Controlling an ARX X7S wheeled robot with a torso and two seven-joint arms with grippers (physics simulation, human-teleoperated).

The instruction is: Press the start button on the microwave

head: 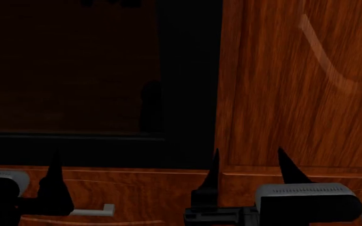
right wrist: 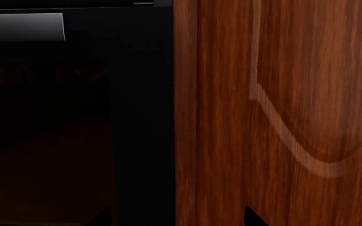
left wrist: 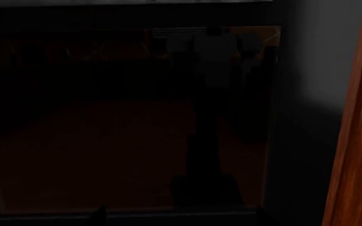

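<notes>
The microwave (head: 74, 141) fills the left of the head view, with a glossy dark door window (head: 68, 70) and a plain black control strip (head: 190, 84); no separate button shows on the strip. My right gripper (head: 248, 151) is open, its left fingertip just below the strip's lower end and its right one before the wood door. In the right wrist view the strip (right wrist: 143, 117) lies ahead, above the open gripper (right wrist: 177, 213). My left gripper (head: 20, 155) is open and empty below the window. The left wrist view faces the window (left wrist: 124, 132), with the strip (left wrist: 307, 117) beside it and the open gripper (left wrist: 181, 213).
A reddish-brown wood cabinet door (head: 300, 84) stands right of the microwave and also shows in the right wrist view (right wrist: 282, 94). Wood drawer fronts (head: 143, 193) with a pale handle (head: 93, 210) run below the microwave.
</notes>
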